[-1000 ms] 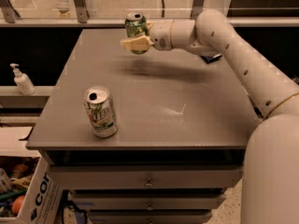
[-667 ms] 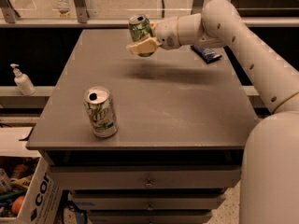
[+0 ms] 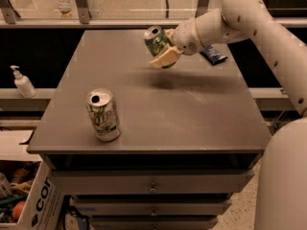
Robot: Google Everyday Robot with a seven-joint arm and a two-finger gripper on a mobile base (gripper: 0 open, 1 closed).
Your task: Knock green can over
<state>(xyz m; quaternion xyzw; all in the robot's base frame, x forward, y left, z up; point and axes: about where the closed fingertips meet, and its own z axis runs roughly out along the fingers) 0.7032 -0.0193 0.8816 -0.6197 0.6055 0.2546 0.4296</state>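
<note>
Gripper [image 3: 162,52] apparently clamped round green can [image 3: 155,38], holding it tilted above table [image 3: 192,109], presumably to lay it over.

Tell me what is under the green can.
Only bare table with a shadow: the gripper holds the green can tilted above it. One finger crosses the can's lower side.

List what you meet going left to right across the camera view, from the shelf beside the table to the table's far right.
pump bottle → white can → green can, tilted and held off the table by the gripper closed on it → blue packet
</note>
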